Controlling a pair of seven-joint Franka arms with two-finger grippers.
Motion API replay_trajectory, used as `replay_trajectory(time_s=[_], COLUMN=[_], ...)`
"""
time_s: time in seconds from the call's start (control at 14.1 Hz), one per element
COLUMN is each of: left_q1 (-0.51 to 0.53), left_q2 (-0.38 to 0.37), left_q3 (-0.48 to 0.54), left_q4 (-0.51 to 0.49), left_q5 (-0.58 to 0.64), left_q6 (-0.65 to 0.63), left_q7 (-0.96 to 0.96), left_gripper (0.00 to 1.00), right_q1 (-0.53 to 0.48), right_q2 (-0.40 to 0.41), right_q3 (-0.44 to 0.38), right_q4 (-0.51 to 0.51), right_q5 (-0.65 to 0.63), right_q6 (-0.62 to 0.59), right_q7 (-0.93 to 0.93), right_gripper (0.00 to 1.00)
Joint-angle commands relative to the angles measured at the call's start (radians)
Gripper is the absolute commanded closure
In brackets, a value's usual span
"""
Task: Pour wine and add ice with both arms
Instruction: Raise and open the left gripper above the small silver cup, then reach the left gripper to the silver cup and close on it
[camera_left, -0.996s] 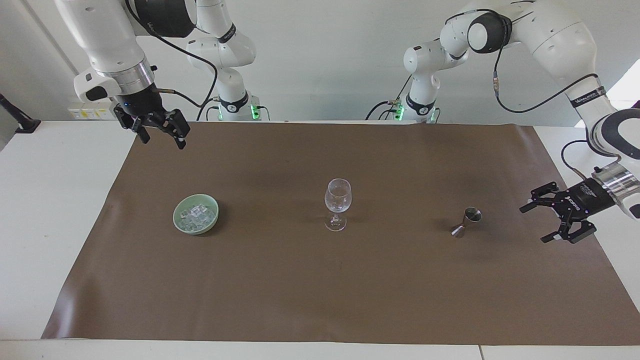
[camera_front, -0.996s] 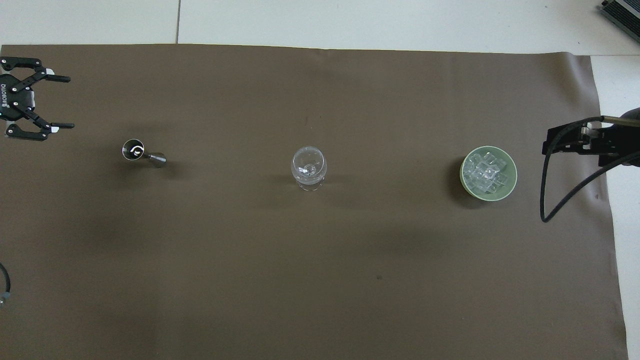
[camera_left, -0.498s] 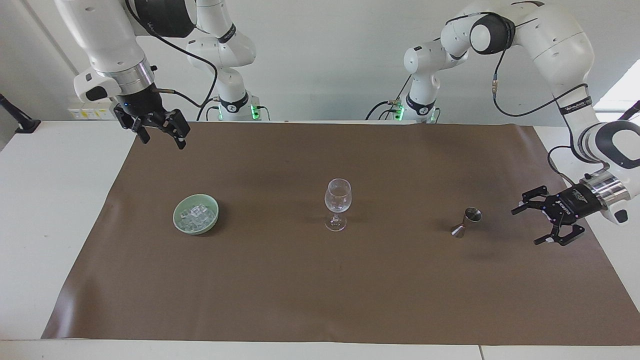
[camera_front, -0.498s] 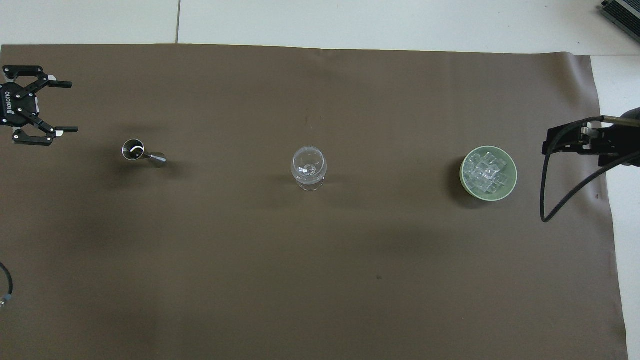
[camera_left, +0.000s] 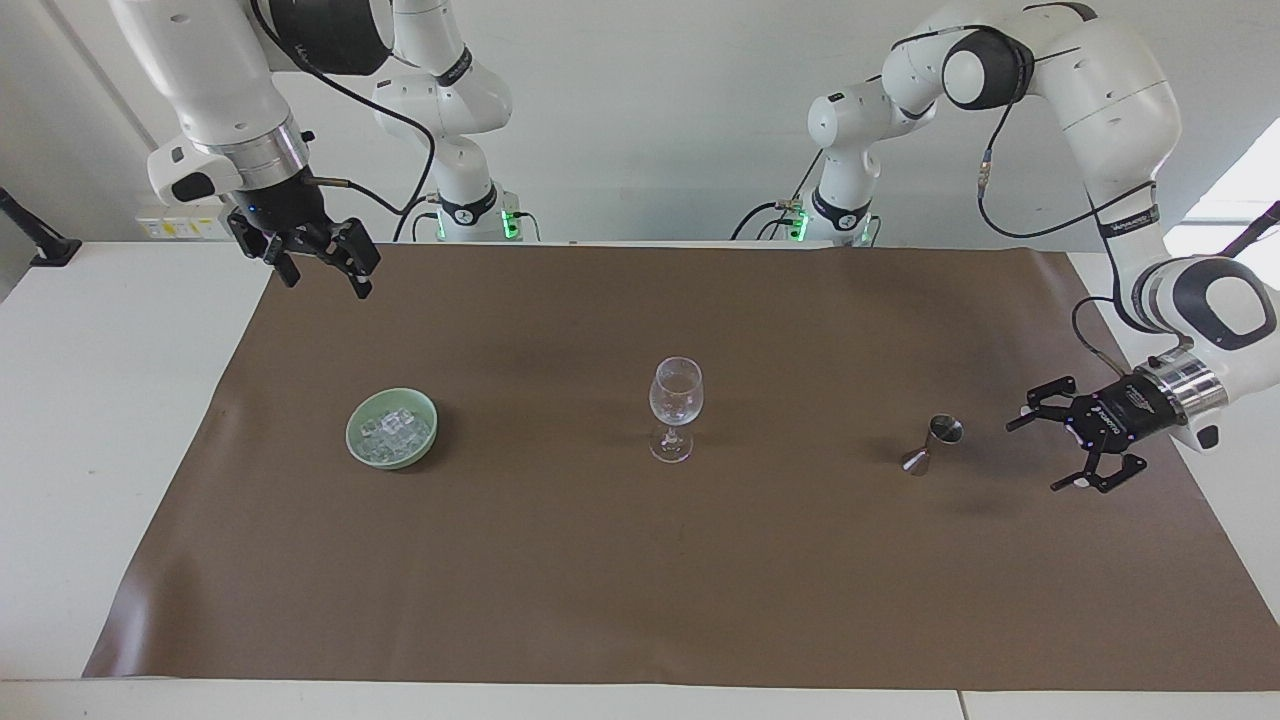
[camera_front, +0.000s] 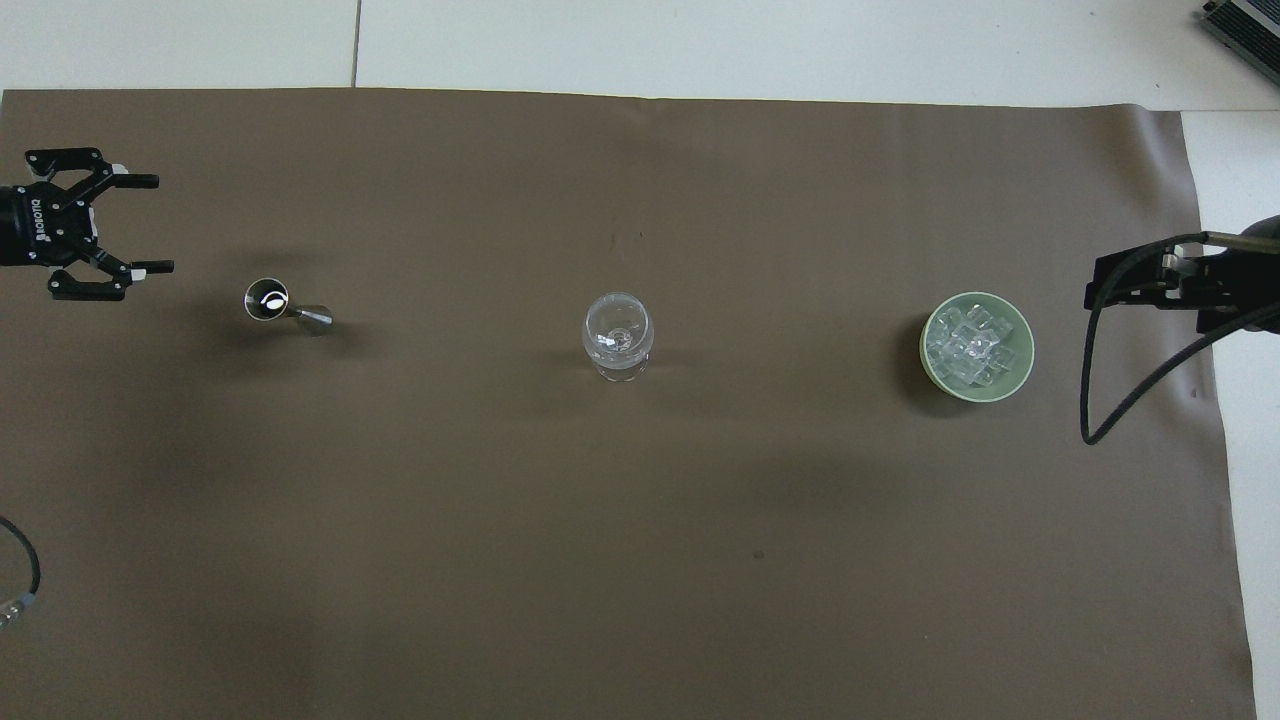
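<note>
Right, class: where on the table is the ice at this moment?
The ice lies heaped in the green bowl on the brown mat, toward the right arm's end of the table, in line with the wine glass at the middle.

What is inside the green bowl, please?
The green bowl holds a heap of clear ice cubes. The heap covers the bowl's bottom, so anything beneath it cannot be seen.

a white table (camera_left: 110, 400) covered by a brown mat (camera_left: 640, 560) stands against a plain white wall (camera_left: 650, 110) in bright, even light.
</note>
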Motion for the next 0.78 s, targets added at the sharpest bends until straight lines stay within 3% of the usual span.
replay_trajectory(time_s=[0.0,0.71], left_q1=[0.025,0.047], left_q2=[0.003,0.077], left_q3=[-0.015,-0.018], left_q4=[-0.026,-0.045], left_q5=[-0.027,-0.061], left_q6=[-0.03,-0.13], left_q7=[-0.001,0.176], left_gripper=[0.0,0.0], right_q1=[-0.006,-0.006], right_q2=[-0.021,-0.021], right_q3=[0.001,0.001], right_q4=[-0.023,-0.023], right_q5=[0.023,0.023], right_q6=[-0.004,-0.004], right_q7=[-0.02,-0.02], right_gripper=[0.0,0.0])
